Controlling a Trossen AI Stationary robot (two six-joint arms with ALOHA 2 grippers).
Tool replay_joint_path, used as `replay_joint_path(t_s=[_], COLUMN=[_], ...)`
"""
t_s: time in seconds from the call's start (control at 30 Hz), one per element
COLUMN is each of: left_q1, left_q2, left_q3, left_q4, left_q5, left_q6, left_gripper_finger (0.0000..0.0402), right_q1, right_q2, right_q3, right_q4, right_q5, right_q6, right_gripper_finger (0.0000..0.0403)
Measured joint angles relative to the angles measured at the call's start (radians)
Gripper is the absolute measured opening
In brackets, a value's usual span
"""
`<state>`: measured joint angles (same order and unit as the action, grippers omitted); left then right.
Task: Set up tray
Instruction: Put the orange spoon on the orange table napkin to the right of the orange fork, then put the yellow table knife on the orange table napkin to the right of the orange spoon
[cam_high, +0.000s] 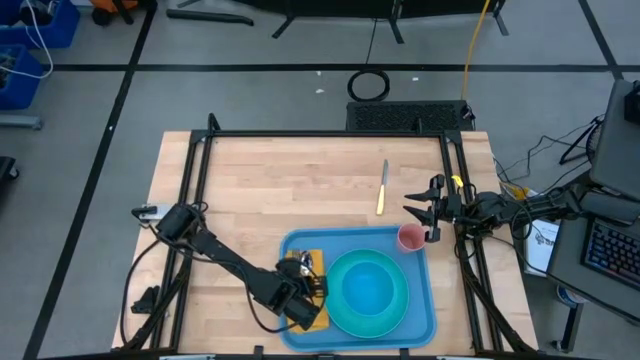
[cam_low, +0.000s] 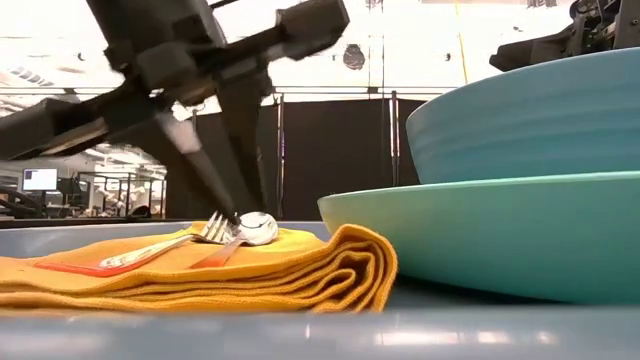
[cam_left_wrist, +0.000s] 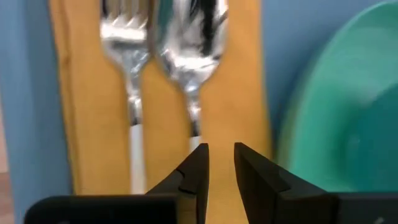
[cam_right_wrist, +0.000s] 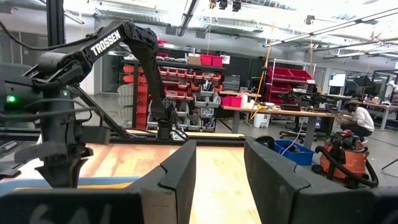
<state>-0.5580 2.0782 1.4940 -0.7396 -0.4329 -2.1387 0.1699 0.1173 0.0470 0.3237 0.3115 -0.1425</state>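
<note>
Our left gripper (cam_left_wrist: 219, 163) hovered low over the folded orange cloth napkin (cam_high: 313, 290) at the left end of the tray, its fingers parted only a narrow slit and holding nothing; the silver spoon (cam_left_wrist: 191, 43) lay just ahead of the tips, free of them. Our right gripper (cam_high: 424, 213) waited at the right edge of the wooden surface (cam_high: 290, 180), fingers moderately apart and empty, just beside the tray's far right corner.

The large flat blue plastic tray (cam_high: 420, 322) with its raised rim sat at the near middle of the surface. On it we saw the round turquoise plate with a bowl in it (cam_high: 368, 291), a small pink cup (cam_high: 410, 238) at the far right corner, then the napkin bearing the silver fork (cam_left_wrist: 127, 50) and spoon side by side, their long axes running along the napkin.

A yellow-handled knife (cam_high: 382, 187) lay off the tray, beyond its far rim. We judged the right arm nearer to it, its long axis pointing roughly from the tray to the far edge.
</note>
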Motion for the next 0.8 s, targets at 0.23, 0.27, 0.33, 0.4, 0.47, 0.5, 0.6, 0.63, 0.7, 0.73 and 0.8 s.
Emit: replay_joint_path(t_s=[0.23,0.27,0.33,0.4,0.47,0.5,0.6,0.63,0.7,0.73,0.8], left_q1=[-0.008,-0.008,-0.007,-0.001,0.008,0.013,0.04,0.052,0.083,0.101,0.147], left_q2=[-0.08,-0.091,-0.114,-0.135,-0.145,-0.149,-0.153,-0.153,-0.153,-0.153,-0.153], left_q3=[0.001,0.001,0.001,0.001,0.002,0.002,0.002,0.002,0.002,0.002,0.002], left_q4=[0.015,0.016,0.02,0.023,0.042,0.045,0.057,0.057,0.06,0.066,0.079], left_q5=[-0.167,-0.198,-0.255,-0.311,-0.365,-0.39,-0.433,-0.43,-0.404,-0.382,-0.308], left_q6=[0.089,0.114,0.184,0.266,0.359,0.405,0.514,0.542,0.596,0.619,0.647], left_gripper_finger=[0.0076,0.0076,0.0076,0.0076,0.0076,0.0076,0.0076,0.0076,0.0076,0.0076,0.0076], right_q1=[0.0,0.0,0.0,0.0,0.0,0.0,0.0,0.0,0.0,0.0,0.0], right_q2=[0.0,0.0,0.0,0.0,0.0,0.0,0.0,0.0,0.0,0.0,0.0], right_q3=[0.0,0.0,0.0,0.0,0.0,0.0,0.0,0.0,0.0,0.0,0.0], right_q4=[0.0,0.0,0.0,0.0,0.0,0.0,0.0,0.0,-0.001,-0.002,0.0], right_q5=[0.0,0.0,0.0,0.0,0.0,0.0,0.0,0.0,0.0,0.0,0.0], right_q6=[0.0,0.0,0.0,0.0,0.0,0.0,0.0,0.0,0.0,0.0,0.0], right_gripper_finger=[0.0125,0.0125,0.0125,0.0125,0.0125,0.0125,0.0125,0.0125,0.0125,0.0125,0.0125])
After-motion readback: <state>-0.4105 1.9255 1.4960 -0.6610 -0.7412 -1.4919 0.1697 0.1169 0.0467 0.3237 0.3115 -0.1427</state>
